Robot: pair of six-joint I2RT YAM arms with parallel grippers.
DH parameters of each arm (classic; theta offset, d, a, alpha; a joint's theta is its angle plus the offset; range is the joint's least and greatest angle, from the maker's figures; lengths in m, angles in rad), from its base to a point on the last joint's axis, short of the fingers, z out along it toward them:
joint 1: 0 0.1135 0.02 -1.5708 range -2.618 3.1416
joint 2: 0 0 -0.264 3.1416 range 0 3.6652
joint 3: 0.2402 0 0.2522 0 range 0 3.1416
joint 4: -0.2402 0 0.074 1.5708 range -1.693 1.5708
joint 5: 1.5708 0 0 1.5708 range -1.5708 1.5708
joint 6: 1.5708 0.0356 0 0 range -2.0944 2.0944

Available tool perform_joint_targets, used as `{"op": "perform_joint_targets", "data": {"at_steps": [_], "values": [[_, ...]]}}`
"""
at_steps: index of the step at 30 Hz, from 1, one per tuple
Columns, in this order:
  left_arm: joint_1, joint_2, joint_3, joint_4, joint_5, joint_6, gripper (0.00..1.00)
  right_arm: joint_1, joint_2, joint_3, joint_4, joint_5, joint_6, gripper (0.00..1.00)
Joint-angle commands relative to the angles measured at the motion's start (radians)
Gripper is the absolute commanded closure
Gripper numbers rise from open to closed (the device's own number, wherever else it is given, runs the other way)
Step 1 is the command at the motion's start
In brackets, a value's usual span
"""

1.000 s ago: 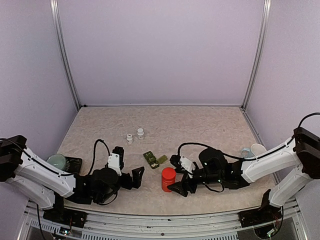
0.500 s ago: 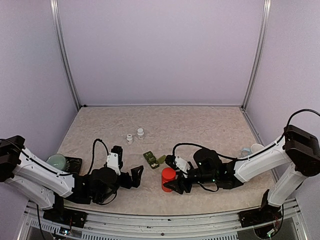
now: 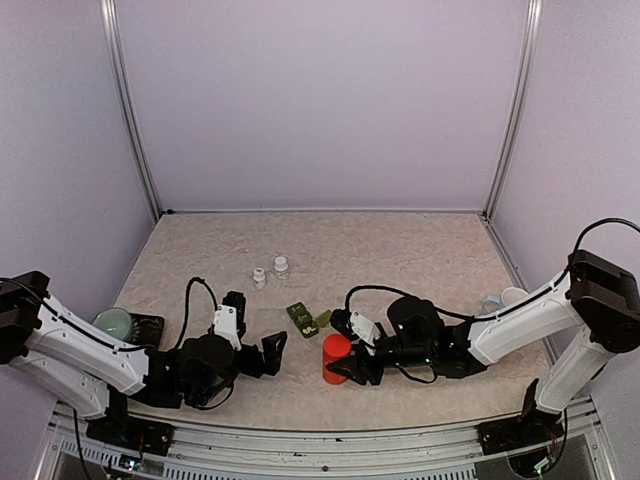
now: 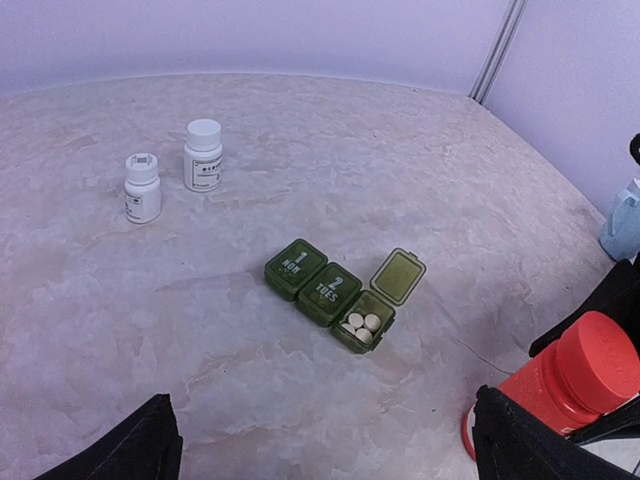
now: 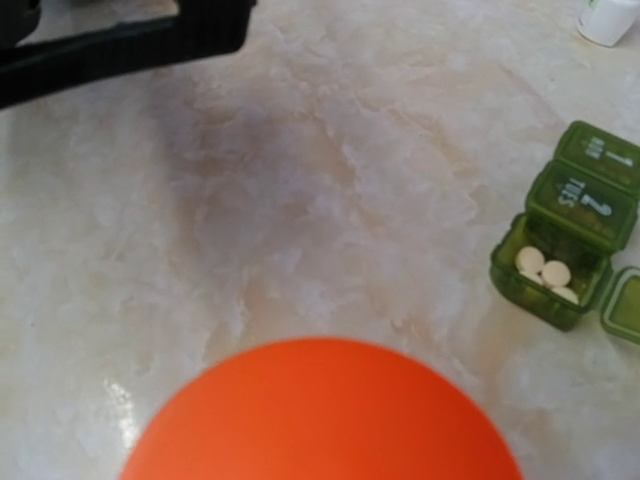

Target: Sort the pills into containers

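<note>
**Operator:** Which step am I on?

**Guide:** Bottle pickup. Your right gripper (image 3: 345, 366) straddles the red bottle (image 3: 337, 352) and grips it. Your left gripper (image 3: 272, 352) stands wide open.

**Operator:** And the containers (image 4: 335, 291)?

**Guide:** Mid-table, just beyond the bottle. The left wrist view shows one end compartment open with white pills (image 4: 358, 325) inside; the top view shows the open lid too. Next, lift the bottle before uncapping.
</note>
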Motion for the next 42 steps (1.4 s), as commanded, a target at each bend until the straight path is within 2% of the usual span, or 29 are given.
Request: {"op": "perform_joint_targets", "data": {"at_steps": [1,8,16,24,33,42], "values": [[0.006,0.0,-0.02,0.063,0.059,0.071,0.01,0.008,-0.041,0.034,-0.008,-0.015,-0.004,0.52],[0.02,0.038,-0.092,0.346,0.451,0.353,0.01,0.007,-0.171,0.088,-0.127,-0.009,-0.015,0.53],[0.046,0.12,-0.019,0.422,0.758,0.499,0.01,0.009,-0.325,0.13,-0.249,-0.03,-0.024,0.54],[0.054,0.208,0.11,0.412,0.792,0.557,0.01,0.02,-0.384,0.129,-0.276,-0.069,-0.007,0.55],[0.072,0.229,0.185,0.402,0.813,0.563,0.01,0.036,-0.407,0.125,-0.284,-0.076,-0.001,0.55],[0.079,0.258,0.205,0.411,0.848,0.565,0.12,0.038,-0.419,0.117,-0.274,-0.095,0.012,0.55]]}}
